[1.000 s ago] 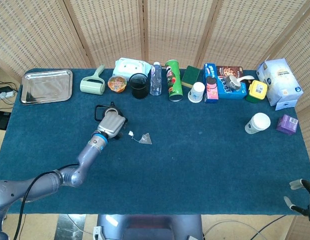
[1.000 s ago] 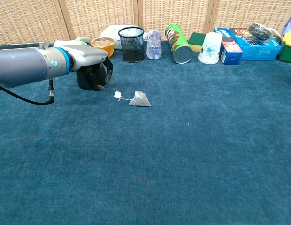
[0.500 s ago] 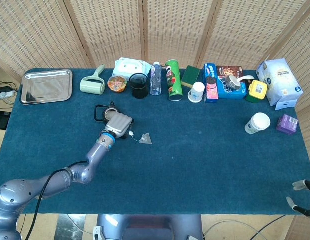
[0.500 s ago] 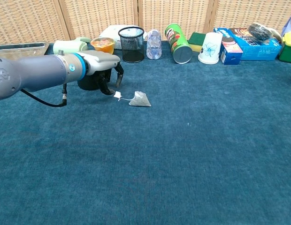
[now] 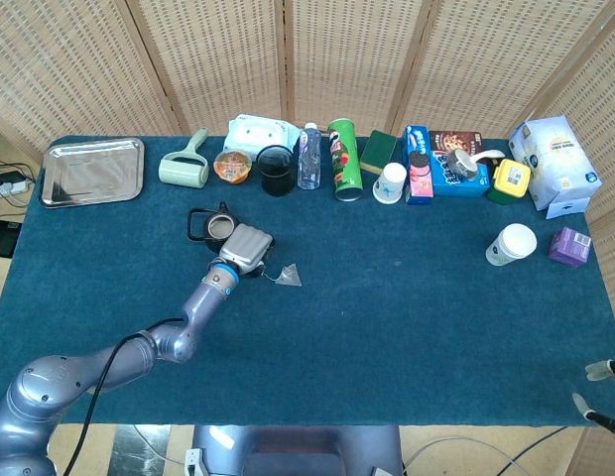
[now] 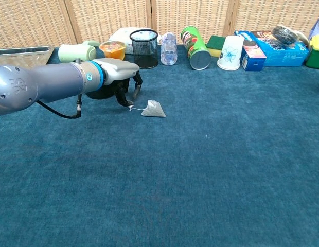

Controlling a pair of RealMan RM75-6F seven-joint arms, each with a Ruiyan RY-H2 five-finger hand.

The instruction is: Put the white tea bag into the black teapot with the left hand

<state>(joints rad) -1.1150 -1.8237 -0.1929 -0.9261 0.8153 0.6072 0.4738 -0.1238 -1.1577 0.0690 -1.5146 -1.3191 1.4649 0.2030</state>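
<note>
The step in hand is the reach for the white tea bag [image 6: 154, 109]. It lies flat on the blue counter [image 5: 407, 297], left of the middle and a bit toward the back edge. Its thin string runs left to a small paper tag.

The left hand [image 6: 120, 82] hangs just over that tag. Its fingers [image 6: 135, 88] curl down with a gap between them, and they hold nothing. The tips look very near the tag, but I cannot tell if they touch it.

The black teapot [image 5: 216, 222] sits just behind the hand, toward the back edge. Its top is open.

Next, I think the hand must go down a little and pinch the tag or string. Then it must lift the bag and carry it back over the open pot.

The right hand [image 5: 603, 392] shows only at the front right corner. I cannot tell how its fingers are set.
</note>
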